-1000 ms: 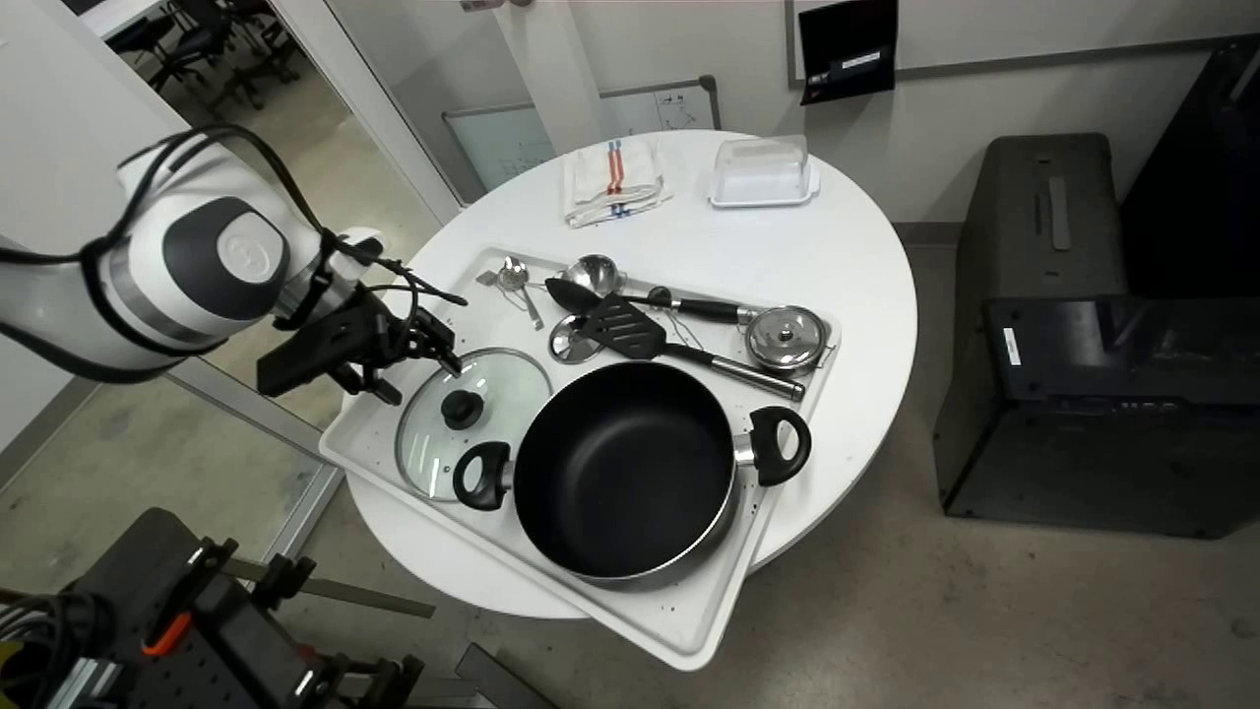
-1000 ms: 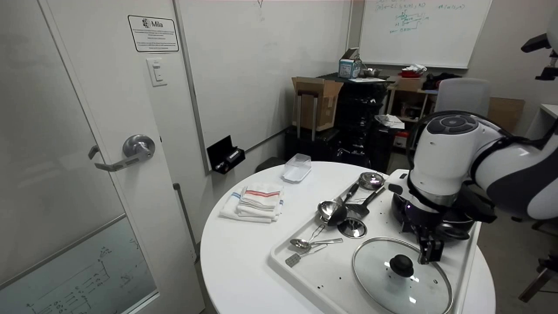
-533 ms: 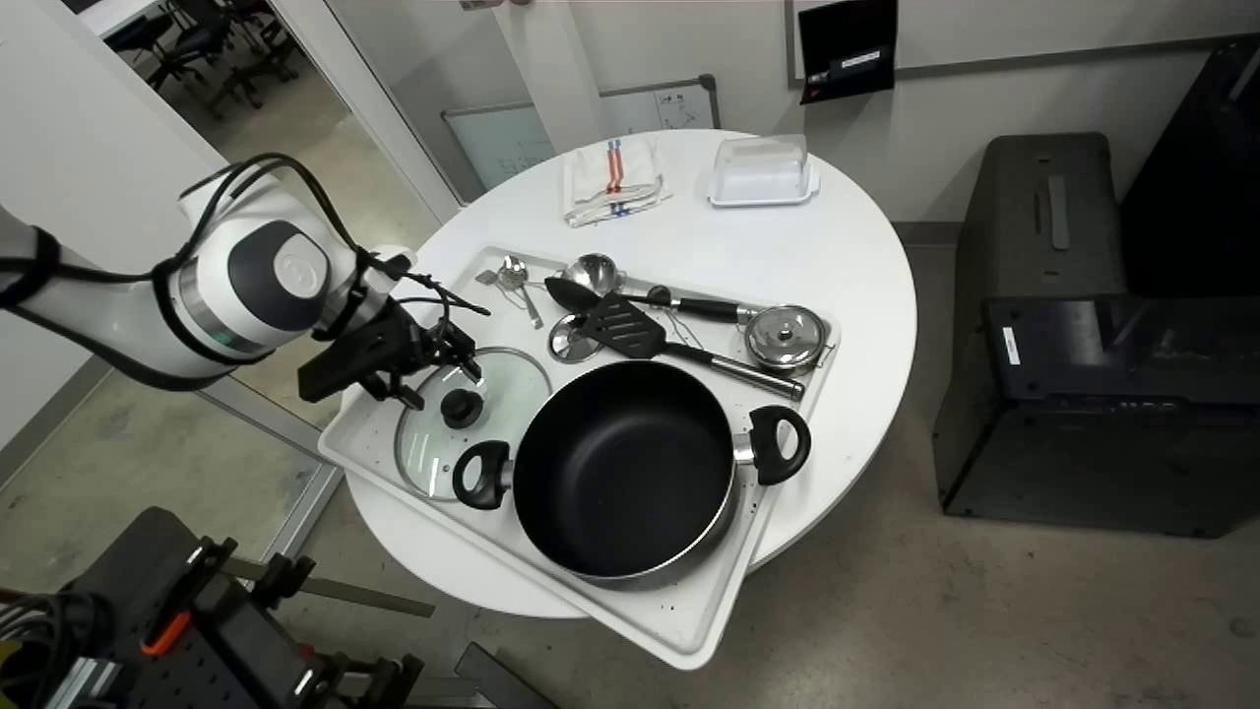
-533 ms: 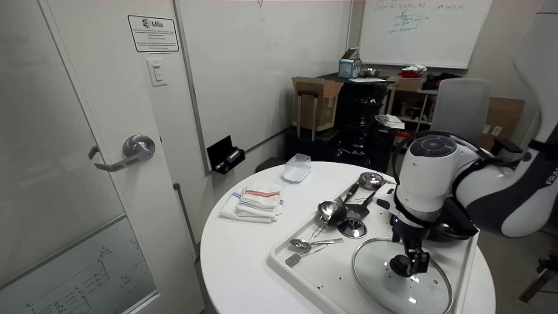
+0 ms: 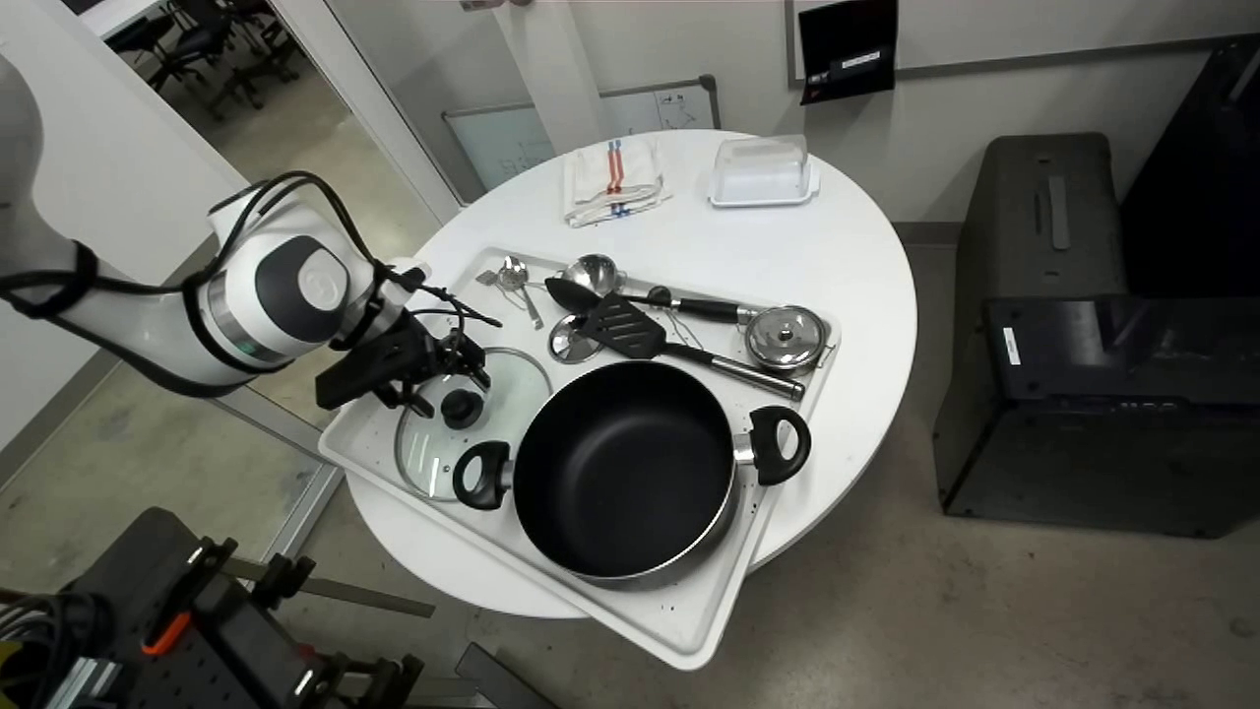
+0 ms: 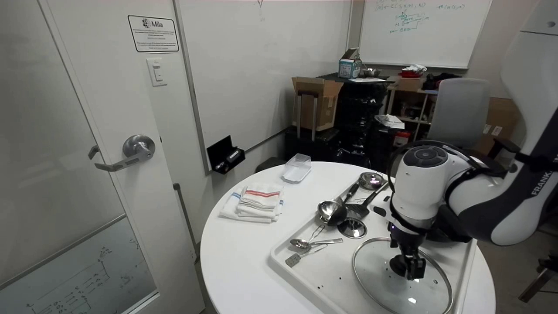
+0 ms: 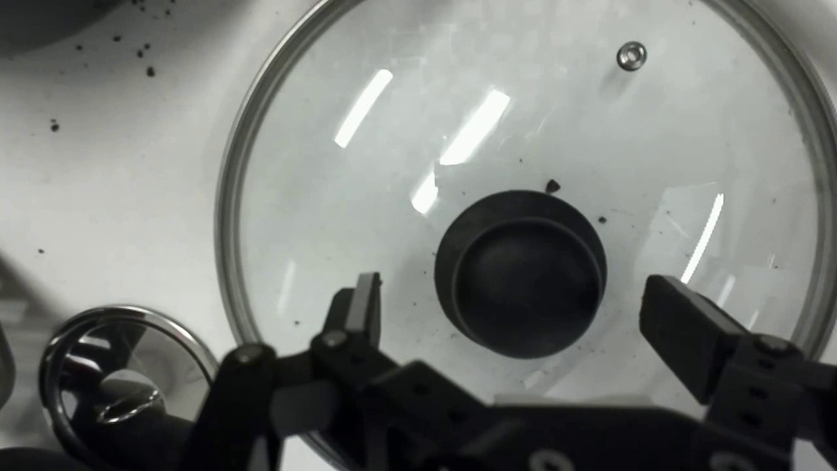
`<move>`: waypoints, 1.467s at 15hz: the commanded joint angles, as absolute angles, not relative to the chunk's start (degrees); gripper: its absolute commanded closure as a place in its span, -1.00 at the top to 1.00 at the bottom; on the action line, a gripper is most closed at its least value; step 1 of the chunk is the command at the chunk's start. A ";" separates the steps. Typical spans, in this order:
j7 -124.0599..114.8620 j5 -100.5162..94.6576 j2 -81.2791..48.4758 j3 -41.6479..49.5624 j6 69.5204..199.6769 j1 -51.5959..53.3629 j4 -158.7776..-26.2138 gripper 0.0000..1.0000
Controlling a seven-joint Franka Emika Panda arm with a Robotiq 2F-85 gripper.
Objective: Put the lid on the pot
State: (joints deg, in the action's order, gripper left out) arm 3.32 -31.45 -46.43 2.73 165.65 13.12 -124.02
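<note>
The lid is a clear glass disc with a metal rim and a black knob; it lies flat on the white tray, knob up, and shows in both exterior views. My gripper is open, its fingers on either side of the knob with gaps to it. In both exterior views the gripper is low over the lid, close to the knob. The black pot stands uncovered beside the lid, one handle overhanging the lid's edge. In an exterior view the arm mostly hides the pot.
The white tray also holds a black spatula, a ladle, spoons, a small metal strainer and a small round lid. Folded towels and a clear butter dish sit farther back on the round table.
My gripper has moved over the lid and down to its knob, fingers staying apart. The lid, pot and utensils have not moved.
</note>
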 commanded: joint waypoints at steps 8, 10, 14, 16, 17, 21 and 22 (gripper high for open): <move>7.33 -28.41 -46.74 2.60 166.03 13.24 -123.58 -0.46; 7.92 -28.09 -46.13 2.29 165.96 12.92 -124.11 -0.48; 8.85 -27.66 -43.03 1.88 165.84 12.58 -126.53 -0.48; 9.59 -27.54 -40.44 1.32 166.02 11.94 -128.67 -0.48; 9.84 -27.47 -39.36 1.05 166.15 11.64 -129.53 -0.48; 12.33 -26.31 -31.65 -1.60 165.65 8.63 -134.99 -0.48; 13.48 -25.48 -29.43 -2.88 165.30 7.19 -136.44 -0.48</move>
